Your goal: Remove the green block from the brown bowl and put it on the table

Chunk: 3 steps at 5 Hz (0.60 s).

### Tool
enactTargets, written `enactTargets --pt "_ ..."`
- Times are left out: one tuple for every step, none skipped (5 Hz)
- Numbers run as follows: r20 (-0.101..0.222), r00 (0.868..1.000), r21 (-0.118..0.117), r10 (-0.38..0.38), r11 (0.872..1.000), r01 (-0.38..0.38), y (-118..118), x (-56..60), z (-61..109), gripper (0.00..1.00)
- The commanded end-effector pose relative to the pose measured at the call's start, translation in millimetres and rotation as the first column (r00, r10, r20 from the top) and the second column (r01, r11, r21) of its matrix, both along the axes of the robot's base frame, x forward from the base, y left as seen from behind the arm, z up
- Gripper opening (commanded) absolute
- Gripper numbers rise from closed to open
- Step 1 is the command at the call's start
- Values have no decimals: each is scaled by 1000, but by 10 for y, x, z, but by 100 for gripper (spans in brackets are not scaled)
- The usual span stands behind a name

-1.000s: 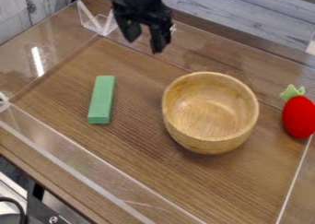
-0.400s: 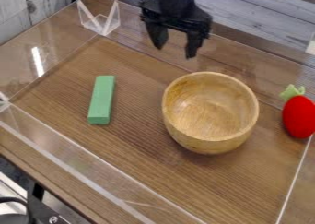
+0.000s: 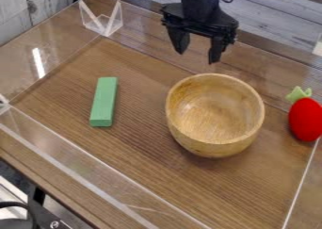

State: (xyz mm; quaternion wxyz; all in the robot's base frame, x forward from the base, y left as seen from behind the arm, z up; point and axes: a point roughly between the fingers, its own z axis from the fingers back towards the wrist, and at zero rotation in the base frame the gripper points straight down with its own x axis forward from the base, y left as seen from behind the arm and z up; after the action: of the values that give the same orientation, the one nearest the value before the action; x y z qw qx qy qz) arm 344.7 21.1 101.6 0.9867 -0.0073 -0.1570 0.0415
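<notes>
We count one green block [image 3: 104,102], lying on the left of the worktop [image 3: 126,162]. We find one brown bowl [image 3: 216,116], just right of the middle. We make out one red strawberry-like toy [image 3: 304,119] at the right edge, with one tuft of green leaves [image 3: 298,93] on its far end. We see one robot arm [image 3: 198,7] at the far side, and it has two fingers [image 3: 216,56]. That gives us three loose things in all on the one worktop: one block, one bowl and one toy, each a single one of its kind.
</notes>
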Motion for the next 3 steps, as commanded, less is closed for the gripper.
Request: enactTargets --pt "50 998 8 39 999 -40 92 55 82 100" --pt "58 995 14 77 997 -78 152 72 10 100" --pt "70 996 19 62 998 -63 194 139 53 100"
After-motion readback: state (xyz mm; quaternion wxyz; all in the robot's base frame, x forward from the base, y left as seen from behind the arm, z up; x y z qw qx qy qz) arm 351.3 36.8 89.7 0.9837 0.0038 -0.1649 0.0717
